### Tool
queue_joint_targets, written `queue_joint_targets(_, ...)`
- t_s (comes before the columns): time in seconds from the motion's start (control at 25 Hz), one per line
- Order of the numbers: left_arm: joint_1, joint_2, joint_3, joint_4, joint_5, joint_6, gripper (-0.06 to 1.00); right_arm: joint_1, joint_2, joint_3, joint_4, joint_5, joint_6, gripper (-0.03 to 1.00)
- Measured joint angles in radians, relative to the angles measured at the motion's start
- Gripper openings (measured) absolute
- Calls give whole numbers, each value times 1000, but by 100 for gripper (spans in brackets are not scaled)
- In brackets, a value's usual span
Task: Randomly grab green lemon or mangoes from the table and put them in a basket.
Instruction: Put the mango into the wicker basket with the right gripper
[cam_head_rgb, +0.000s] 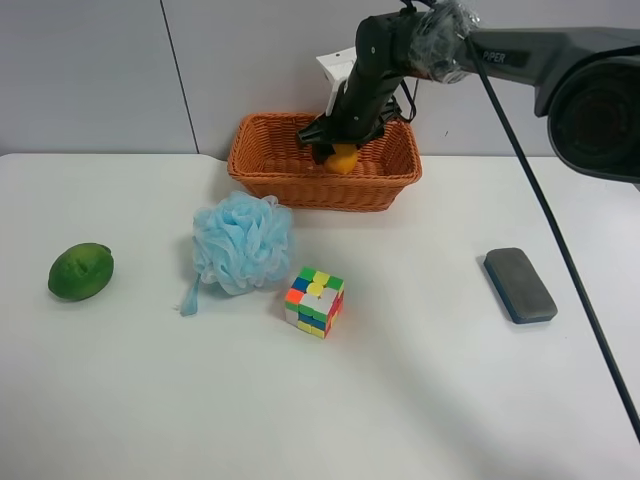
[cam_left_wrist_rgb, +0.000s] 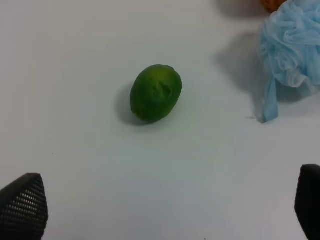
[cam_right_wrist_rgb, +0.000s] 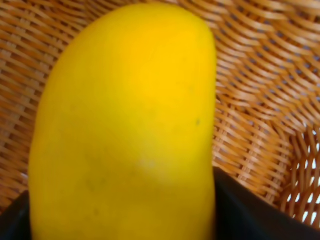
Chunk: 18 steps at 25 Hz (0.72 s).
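Observation:
My right gripper (cam_head_rgb: 340, 148) is shut on the orange-yellow mango (cam_head_rgb: 345, 160) and holds it inside the woven basket (cam_head_rgb: 270, 170) at the back of the white table (cam_head_rgb: 420, 400). In the right wrist view the mango (cam_right_wrist_rgb: 125, 130) fills the picture between the dark fingers (cam_right_wrist_rgb: 250, 215), with basket weave (cam_right_wrist_rgb: 260, 75) close behind. The green lemon (cam_head_rgb: 80, 271) lies on the table at the far left of the exterior view. In the left wrist view my left gripper (cam_left_wrist_rgb: 165, 210) is open and empty, high above the table and well short of the lemon (cam_left_wrist_rgb: 155, 92). The left arm is out of the exterior view.
A light blue bath pouf (cam_head_rgb: 241, 243) lies in front of the basket and also shows in the left wrist view (cam_left_wrist_rgb: 292, 55). A multicoloured puzzle cube (cam_head_rgb: 314, 301) sits beside it. A dark grey flat block (cam_head_rgb: 519, 284) lies on the exterior view's right.

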Motion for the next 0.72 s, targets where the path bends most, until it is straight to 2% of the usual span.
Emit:
queue_joint_targets(0.08,0,0,0,0,0,0,99,0,0,0,0,0,0,66)
queue_joint_targets(0.16,0,0,0,0,0,0,99,-1,-1,0,0,-2,0,85)
queue_joint_targets(0.28,0,0,0,0,0,0,99,-2,-1,0,-1,-2,0,96)
queue_joint_targets(0.44,0,0,0,0,0,0,99,-2,-10,0,1,8,0,99)
queue_joint_targets(0.52,0,0,0,0,0,0,99,-3,-31,0,9,44,0,99)
queue_joint_targets(0.6,0,0,0,0,0,0,99,-3,-74,0,17,112,0,99)
queue_joint_targets(0.72,0,0,0,0,0,0,99,-3,-160,0,17,272,0,99)
